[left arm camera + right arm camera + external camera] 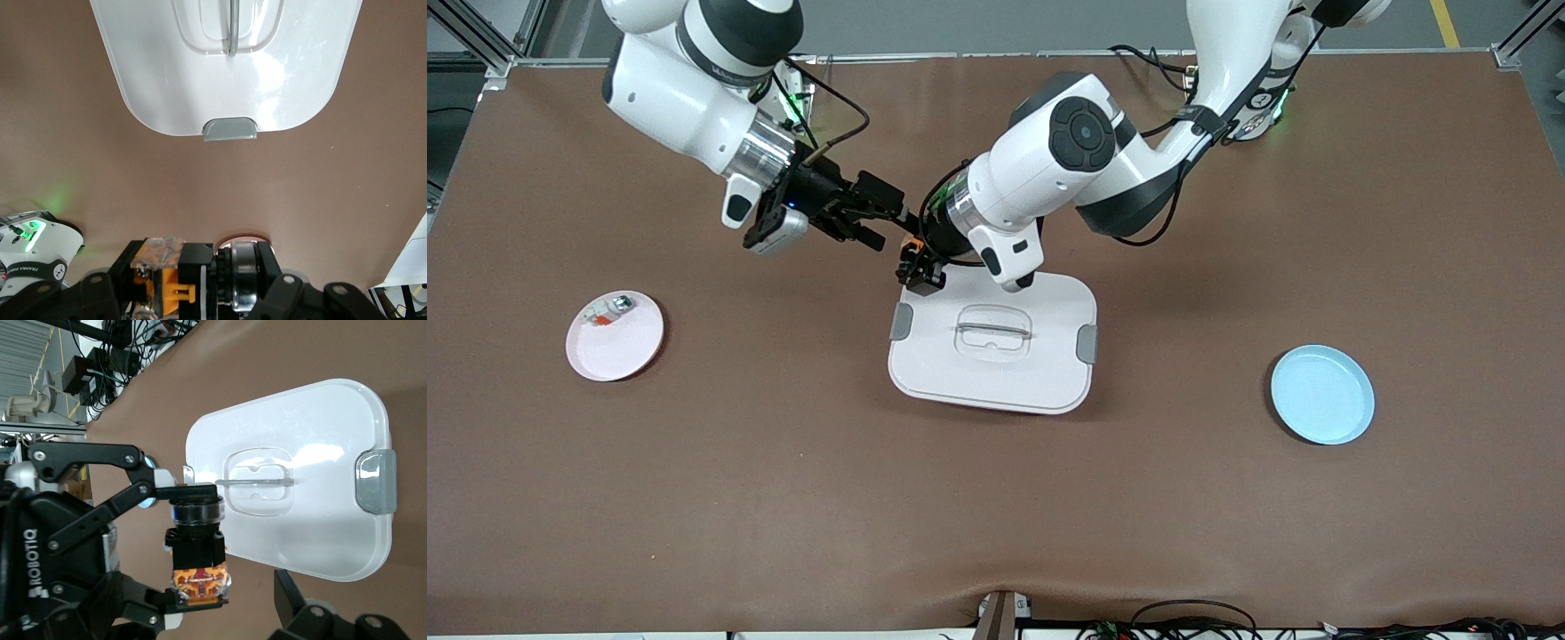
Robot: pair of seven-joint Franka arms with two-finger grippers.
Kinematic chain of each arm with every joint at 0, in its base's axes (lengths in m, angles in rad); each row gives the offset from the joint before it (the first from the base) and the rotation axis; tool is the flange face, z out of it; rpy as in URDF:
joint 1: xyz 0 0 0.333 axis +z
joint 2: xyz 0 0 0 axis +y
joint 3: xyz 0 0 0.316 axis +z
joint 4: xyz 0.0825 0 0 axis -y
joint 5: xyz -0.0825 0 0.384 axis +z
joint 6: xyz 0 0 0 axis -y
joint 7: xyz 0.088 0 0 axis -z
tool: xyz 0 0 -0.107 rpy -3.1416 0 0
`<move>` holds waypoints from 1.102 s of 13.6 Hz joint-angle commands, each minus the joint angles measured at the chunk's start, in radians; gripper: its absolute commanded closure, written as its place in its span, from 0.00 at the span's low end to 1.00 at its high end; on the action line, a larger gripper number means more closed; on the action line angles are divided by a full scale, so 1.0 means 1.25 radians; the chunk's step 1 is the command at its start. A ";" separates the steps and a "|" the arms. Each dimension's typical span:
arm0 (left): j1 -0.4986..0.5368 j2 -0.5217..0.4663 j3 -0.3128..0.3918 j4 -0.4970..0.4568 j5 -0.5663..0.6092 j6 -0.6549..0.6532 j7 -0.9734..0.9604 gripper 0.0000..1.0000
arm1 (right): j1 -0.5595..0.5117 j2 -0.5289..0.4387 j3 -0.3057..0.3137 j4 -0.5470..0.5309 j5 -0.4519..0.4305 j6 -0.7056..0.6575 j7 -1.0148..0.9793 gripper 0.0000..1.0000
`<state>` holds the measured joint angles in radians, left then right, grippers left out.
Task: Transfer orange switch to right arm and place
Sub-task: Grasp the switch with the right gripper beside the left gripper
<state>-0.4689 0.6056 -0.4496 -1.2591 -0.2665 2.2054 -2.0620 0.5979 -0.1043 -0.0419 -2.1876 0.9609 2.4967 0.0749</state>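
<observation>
The orange switch (911, 242) hangs in the air over the table, just by a corner of the white lidded box (996, 391). My left gripper (919, 260) is shut on it, clamping it end to end. The left wrist view shows the switch (193, 280) lying across the jaws, orange block at one end and silver ring at the other. My right gripper (874, 224) is beside it and open. In the right wrist view its fingers (300, 607) stand apart on either side of the orange end of the switch (199, 550), not touching it.
A pink plate (618, 356) holding a small whitish part (609, 309) lies toward the right arm's end of the table. A blue plate (1322, 394) lies toward the left arm's end. The white box has grey latches and a recessed handle (994, 331).
</observation>
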 commanded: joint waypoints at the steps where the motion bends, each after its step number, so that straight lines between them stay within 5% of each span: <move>1: -0.004 0.006 0.004 0.018 -0.013 0.002 -0.008 1.00 | 0.010 0.009 -0.008 -0.011 0.029 0.008 -0.045 0.00; 15: -0.005 -0.002 0.004 0.018 -0.013 -0.009 -0.008 1.00 | 0.013 0.029 -0.009 -0.007 0.069 0.000 -0.044 0.05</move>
<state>-0.4685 0.6071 -0.4485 -1.2526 -0.2666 2.2058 -2.0620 0.5986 -0.0660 -0.0442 -2.1899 1.0072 2.4951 0.0458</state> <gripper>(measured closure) 0.278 0.044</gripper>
